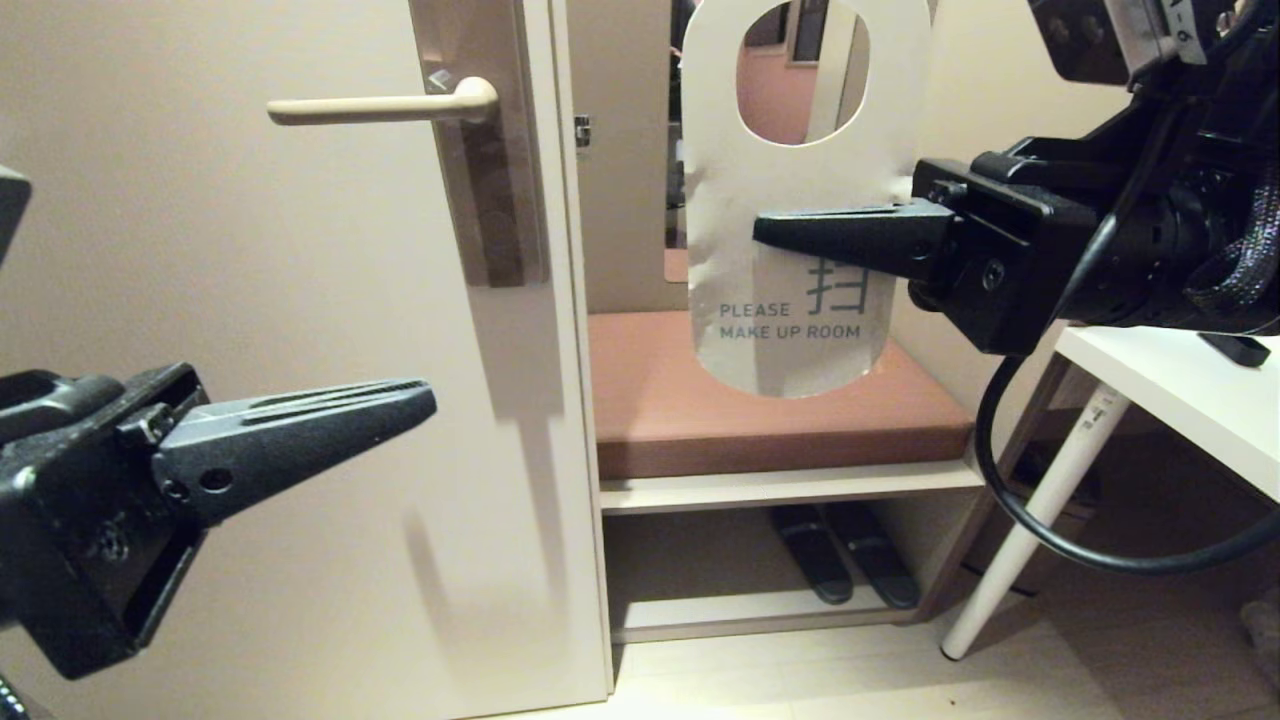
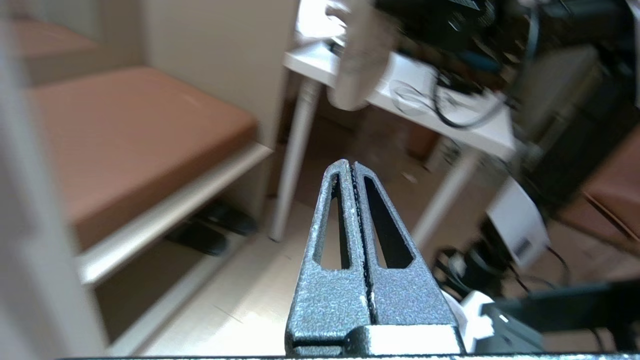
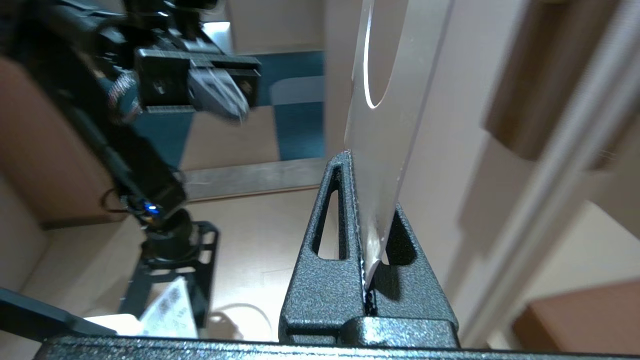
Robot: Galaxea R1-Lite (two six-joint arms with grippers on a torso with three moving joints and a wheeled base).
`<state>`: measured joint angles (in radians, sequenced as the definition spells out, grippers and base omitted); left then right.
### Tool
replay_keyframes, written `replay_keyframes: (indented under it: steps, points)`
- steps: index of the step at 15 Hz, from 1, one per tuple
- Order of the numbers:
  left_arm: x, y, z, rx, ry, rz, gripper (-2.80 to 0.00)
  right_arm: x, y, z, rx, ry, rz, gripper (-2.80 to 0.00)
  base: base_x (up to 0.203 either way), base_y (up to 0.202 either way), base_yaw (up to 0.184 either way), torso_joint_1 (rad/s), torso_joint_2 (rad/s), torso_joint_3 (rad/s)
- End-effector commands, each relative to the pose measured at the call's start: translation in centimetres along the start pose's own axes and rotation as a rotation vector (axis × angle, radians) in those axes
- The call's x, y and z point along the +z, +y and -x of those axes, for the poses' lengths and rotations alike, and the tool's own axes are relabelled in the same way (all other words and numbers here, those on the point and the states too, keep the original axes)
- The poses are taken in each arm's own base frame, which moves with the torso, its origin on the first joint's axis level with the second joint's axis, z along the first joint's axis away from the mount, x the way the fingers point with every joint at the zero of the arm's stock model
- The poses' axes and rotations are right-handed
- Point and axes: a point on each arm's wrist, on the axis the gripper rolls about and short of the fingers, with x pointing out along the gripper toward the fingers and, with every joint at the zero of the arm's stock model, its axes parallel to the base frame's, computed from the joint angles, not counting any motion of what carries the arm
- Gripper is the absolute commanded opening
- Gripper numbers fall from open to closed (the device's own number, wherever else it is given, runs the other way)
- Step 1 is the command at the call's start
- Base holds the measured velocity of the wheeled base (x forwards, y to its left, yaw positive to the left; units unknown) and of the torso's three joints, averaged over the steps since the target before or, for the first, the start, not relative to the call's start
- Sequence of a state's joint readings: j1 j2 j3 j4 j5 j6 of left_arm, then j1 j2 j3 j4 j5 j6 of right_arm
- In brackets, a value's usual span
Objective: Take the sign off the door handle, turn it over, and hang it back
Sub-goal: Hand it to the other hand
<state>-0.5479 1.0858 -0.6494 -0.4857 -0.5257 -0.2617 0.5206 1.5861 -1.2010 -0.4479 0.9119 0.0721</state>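
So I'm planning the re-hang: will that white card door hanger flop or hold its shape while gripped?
The white card door hanger probably stays fairly stiff: pinched at one edge by the right gripper, it stands upright without drooping. It looks thin and light, so it may flex if pushed against the cream lever handle.

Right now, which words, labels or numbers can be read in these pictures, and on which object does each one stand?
"PLEASE MAKE UP ROOM": on the white face of the sign, held by the right tool.
A grey Chinese character, partly hidden by that tool: above those words on the sign.
A white label on the right arm: characters cut off, not readable.
A sticker on the white table leg: too small to read.
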Motion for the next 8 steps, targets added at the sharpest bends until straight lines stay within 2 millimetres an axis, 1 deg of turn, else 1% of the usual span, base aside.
replay_keyframes:
  steps: [1, 5, 8]
  points:
    - [-0.5, 0.2, -1.0, -0.024, 0.034, 0.016, -2.8, -0.2, 0.3, -1.4, 0.049, 0.002, -0.002, -2.8, 0.0, 0.0, 0.0, 0.0, 0.0, 0.0]
    - [-0.6, 0.1, -1.2, -0.033, 0.033, 0.014, -2.8, -0.1, 0.9, -2.5, 0.089, -0.001, 0.002, -2.8, 0.0, 0.0, 0.0, 0.0, 0.0, 0.0]
    - [-0.7, 0.0, -1.3, -0.044, 0.038, 0.015, -2.8, -0.2, 0.9, -2.8, 0.095, 0.001, 0.001, -2.8, 0.0, 0.0, 0.0, 0.0, 0.0, 0.0]
